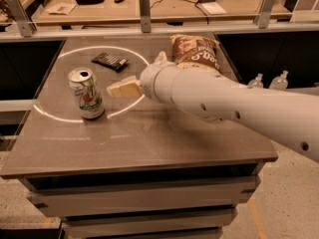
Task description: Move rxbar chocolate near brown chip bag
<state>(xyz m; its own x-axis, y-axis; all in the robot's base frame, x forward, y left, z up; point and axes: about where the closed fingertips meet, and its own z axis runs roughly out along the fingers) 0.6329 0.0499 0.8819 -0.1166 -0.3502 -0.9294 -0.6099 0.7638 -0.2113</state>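
Observation:
The rxbar chocolate (109,60) is a small flat dark bar lying at the back left of the grey table (149,143), inside a white circle. The brown chip bag (195,51) lies at the back right of the table, its near end partly hidden behind my arm. My gripper (123,88) hovers over the middle left of the table. It is in front of and slightly right of the bar, apart from it, and well left of the bag. It holds nothing that I can see.
A white-green soda can (86,94) stands upright just left of the gripper. My thick white arm (234,106) crosses the table's right half. A desk with cables and posts (144,4) stands behind. Two bottles (269,81) sit off the right edge.

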